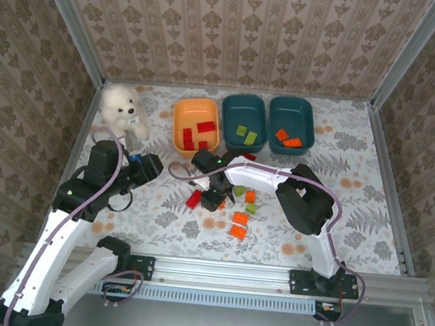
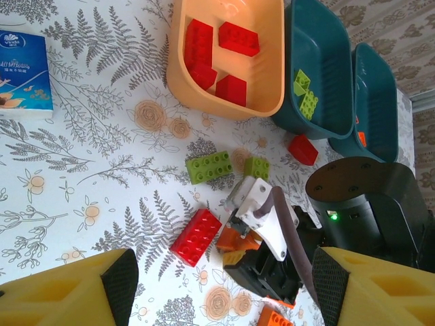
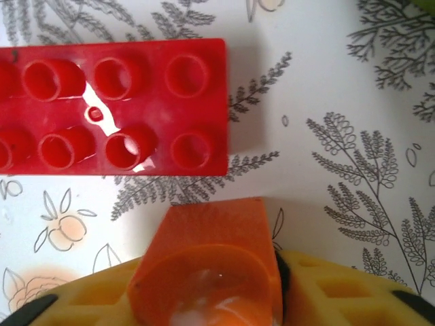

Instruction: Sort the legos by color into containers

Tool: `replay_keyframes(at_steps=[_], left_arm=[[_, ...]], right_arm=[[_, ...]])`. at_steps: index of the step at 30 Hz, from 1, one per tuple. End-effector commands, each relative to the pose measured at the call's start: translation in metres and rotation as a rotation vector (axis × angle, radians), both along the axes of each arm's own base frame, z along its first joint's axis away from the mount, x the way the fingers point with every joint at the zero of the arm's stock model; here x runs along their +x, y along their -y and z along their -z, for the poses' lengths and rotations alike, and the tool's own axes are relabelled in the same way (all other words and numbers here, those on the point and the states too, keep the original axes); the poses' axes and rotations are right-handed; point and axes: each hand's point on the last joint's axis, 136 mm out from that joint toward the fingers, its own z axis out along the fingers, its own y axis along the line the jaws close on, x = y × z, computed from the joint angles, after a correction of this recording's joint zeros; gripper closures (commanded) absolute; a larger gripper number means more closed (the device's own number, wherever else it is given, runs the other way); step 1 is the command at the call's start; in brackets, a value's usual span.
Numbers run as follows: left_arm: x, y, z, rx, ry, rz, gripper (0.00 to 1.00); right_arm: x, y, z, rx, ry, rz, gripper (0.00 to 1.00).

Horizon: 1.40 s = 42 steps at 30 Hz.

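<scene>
The right end effector (image 1: 214, 196) is clamped on a small orange plastic brick (image 3: 207, 255) at the middle of the flower-printed worktop (image 1: 336, 213), just beside a red two-by-four plastic brick (image 3: 112, 109). The orange brick should be light, rigid and glossy, so it is likely to slip or twist if pinched at a corner. Its flat opposite side walls are the place to hold it, and the yellow foam pads (image 3: 340, 292) appear to sit there. It probably belongs in the dark teal rounded plastic tub (image 1: 291, 124) by the far edge, which has orange bricks in it. The left end effector (image 1: 150, 166) hangs wide and empty near the left edge. The wrist view cuts off the held brick's lower part, so I cannot tell its stud count or whether it is clear of the worktop.
</scene>
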Motion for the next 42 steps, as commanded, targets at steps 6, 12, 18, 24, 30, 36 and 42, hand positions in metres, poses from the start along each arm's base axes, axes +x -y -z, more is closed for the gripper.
replay_keyframes(at_steps=[6,12,18,24,30,36,42], left_arm=[[0.003,0.011,0.005,-0.025,-0.017,0.044,0.28],[0.011,0.046,0.011,-0.055,-0.028,0.197,0.28],[0.027,0.111,0.017,-0.058,-0.038,0.389,0.28],[0.051,0.164,0.015,-0.025,-0.034,0.512,0.29],[0.066,0.178,0.008,-0.036,-0.026,0.528,0.29],[0.061,0.171,0.01,-0.035,-0.038,0.5,0.29],[0.057,0.159,0.011,-0.025,-0.043,0.463,0.29]], right_arm=[[0.024,-0.001,-0.032,0.045,0.12,0.118,0.7],[0.063,0.04,-0.108,0.166,0.215,0.37,0.71],[0.126,0.14,-0.161,0.208,0.316,0.767,0.71],[0.19,0.226,-0.151,0.127,0.415,1.033,0.72],[0.247,0.279,-0.12,0.045,0.45,1.142,0.71],[0.277,0.293,-0.085,-0.019,0.407,1.159,0.7],[0.287,0.306,-0.061,-0.062,0.361,1.199,0.68]])
